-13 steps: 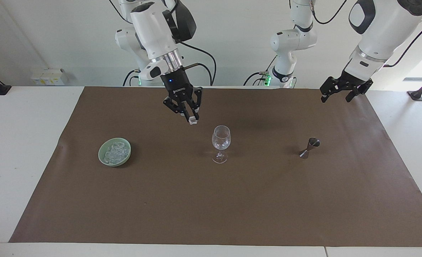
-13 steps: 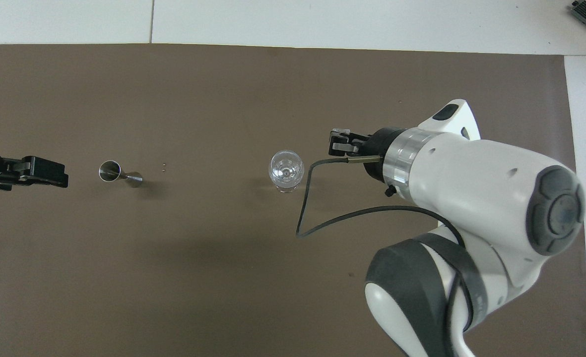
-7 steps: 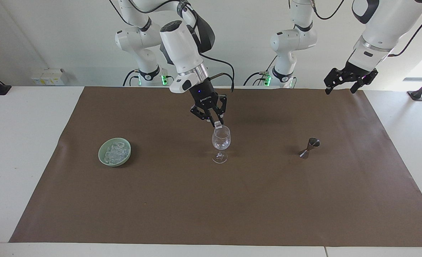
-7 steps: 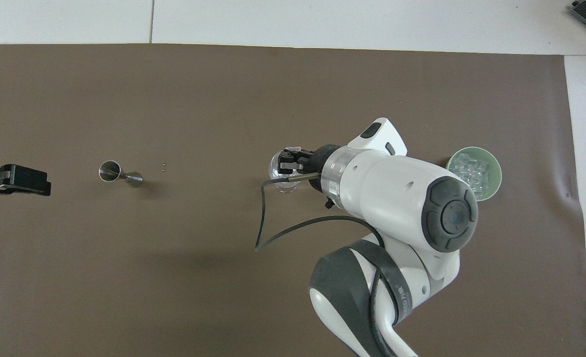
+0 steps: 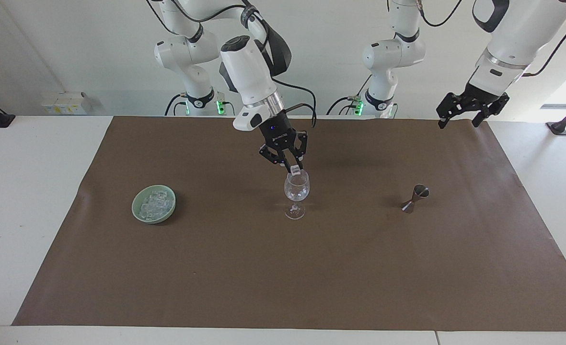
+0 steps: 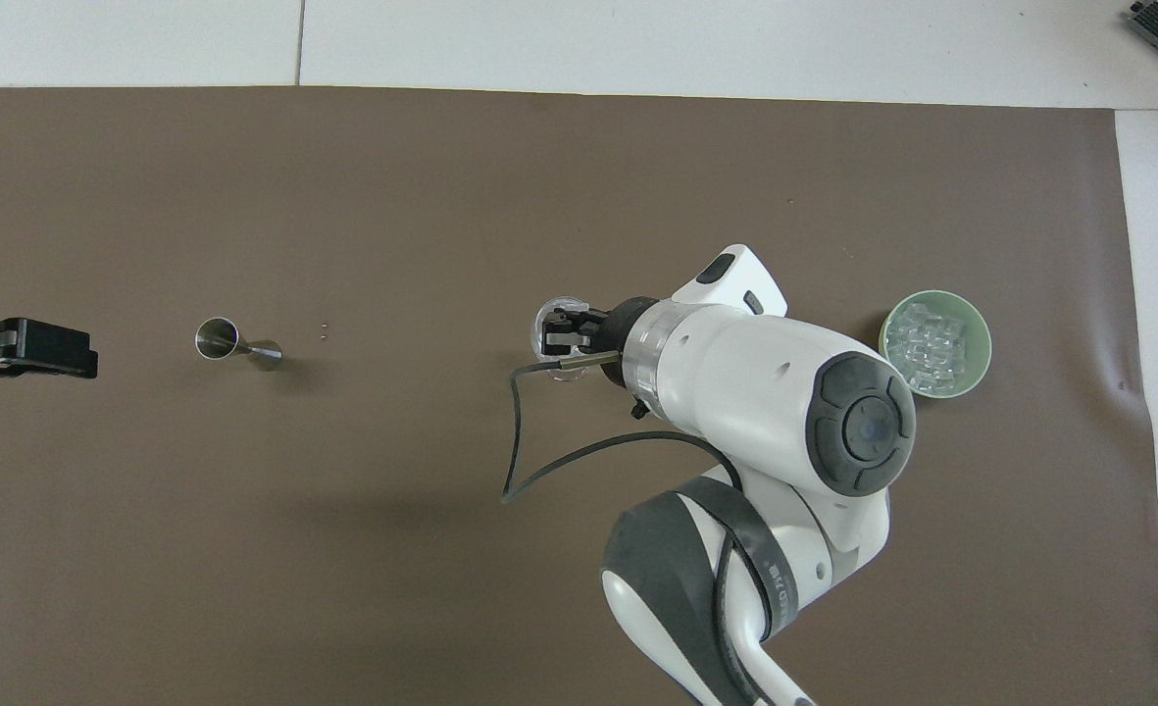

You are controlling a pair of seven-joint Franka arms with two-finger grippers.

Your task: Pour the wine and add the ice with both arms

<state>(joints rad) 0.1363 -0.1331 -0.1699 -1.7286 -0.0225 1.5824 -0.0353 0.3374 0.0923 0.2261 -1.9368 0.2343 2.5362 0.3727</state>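
**Ice cube poised over glass rim**

Table (image 5: 33, 201): white top, covered by a large brown mat (image 5: 283, 268), flat except slight creasing at the edge toward the right arm's end. Plain white wall by the robot bases.

Right arm (image 5: 249, 72): reaches to mat centre. Right gripper (image 5: 293, 167) hangs directly over the wine glass (image 5: 296, 191), fingertips pinching one ice cube (image 5: 295, 168) just above the rim; whether the pinch is loosening, cannot tell.

Left arm (image 5: 508, 43): waiting. Left gripper (image 5: 469, 108) raised over the middle of the mat's edge at its own end, jaws released, empty.

Green bowl (image 5: 154, 204) at 9 o'clock from the glass, well apart, holds the remaining ice. Steel measuring cup (image 5: 415, 198) at 3 o'clock, upright.

Handling, judged: cube is light, hard, slick when wet; best pinched across flat opposite faces. Glass is fragile and top-heavy on a thin stem; a knock at the rim could tip it.
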